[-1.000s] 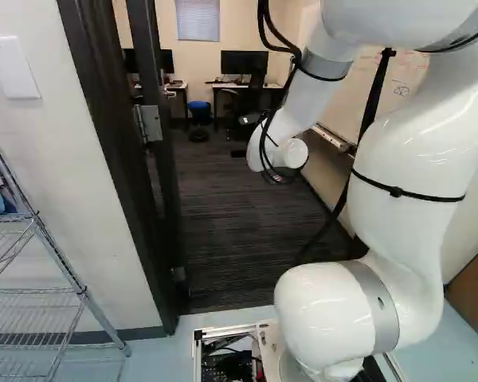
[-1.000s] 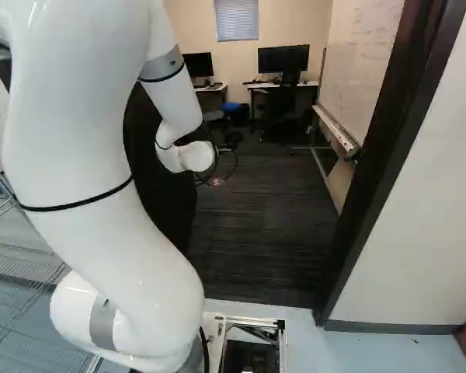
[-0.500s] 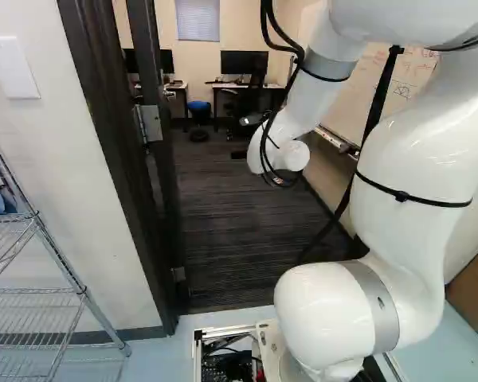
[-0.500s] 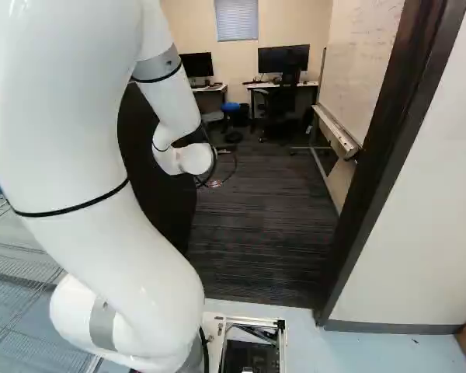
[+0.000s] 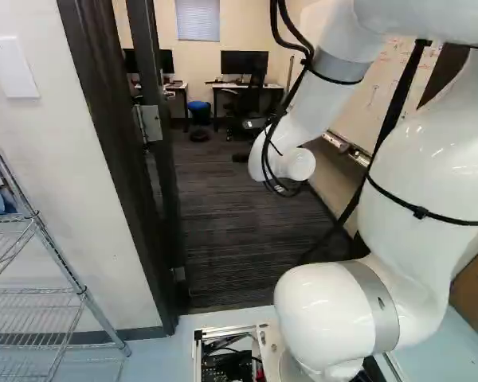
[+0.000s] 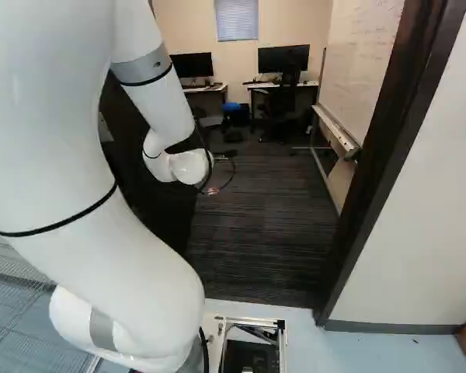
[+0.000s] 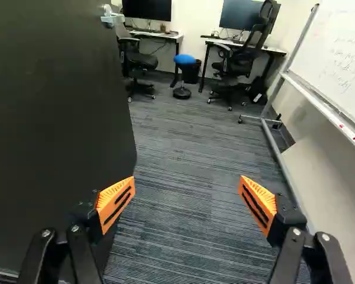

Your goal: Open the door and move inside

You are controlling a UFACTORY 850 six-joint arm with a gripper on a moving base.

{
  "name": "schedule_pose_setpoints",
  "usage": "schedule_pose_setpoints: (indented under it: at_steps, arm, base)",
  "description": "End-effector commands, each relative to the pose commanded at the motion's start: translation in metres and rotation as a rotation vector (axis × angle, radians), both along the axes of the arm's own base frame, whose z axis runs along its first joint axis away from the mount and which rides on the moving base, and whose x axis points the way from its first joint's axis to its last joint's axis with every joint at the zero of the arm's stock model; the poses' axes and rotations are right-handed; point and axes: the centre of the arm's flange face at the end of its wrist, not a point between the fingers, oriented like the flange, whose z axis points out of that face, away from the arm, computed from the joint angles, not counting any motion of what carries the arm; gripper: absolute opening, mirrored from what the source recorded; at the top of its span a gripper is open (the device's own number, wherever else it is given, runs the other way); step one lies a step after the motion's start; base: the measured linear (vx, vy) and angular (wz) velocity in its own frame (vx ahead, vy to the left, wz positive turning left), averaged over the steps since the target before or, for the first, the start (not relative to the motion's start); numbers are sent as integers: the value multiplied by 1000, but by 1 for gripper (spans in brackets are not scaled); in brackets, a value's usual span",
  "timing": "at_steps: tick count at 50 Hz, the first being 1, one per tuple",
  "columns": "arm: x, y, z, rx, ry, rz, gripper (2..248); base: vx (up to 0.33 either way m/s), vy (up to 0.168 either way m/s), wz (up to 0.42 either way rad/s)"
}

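Drawn slightly back, my arm (image 5: pixel 414 159) holds its gripper (image 7: pixel 187 188) spread wide and empty; the door (image 7: pixel 47 118) stands open, leaving, I judge, the drive inside.

dark carpet (image 7: pixel 183 148) | beige wall (image 6: pixel 291 23) | window (image 6: pixel 237 19) | blue stool (image 7: pixel 184 60) | whiteboard (image 7: pixel 337 53)

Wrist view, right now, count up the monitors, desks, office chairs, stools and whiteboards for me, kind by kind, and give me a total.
Monitors: 2
Desks: 2
Office chairs: 2
Stool: 1
Whiteboard: 1
Total: 8
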Motion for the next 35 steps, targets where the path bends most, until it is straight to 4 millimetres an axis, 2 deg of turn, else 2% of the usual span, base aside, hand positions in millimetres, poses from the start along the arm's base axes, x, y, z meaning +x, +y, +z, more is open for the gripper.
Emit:
schedule_pose_setpoints:
  at_steps: [35]
  arm:
    - [-86,-2,-17,52,-18,-92,247]
  base:
    - [0,0,0]
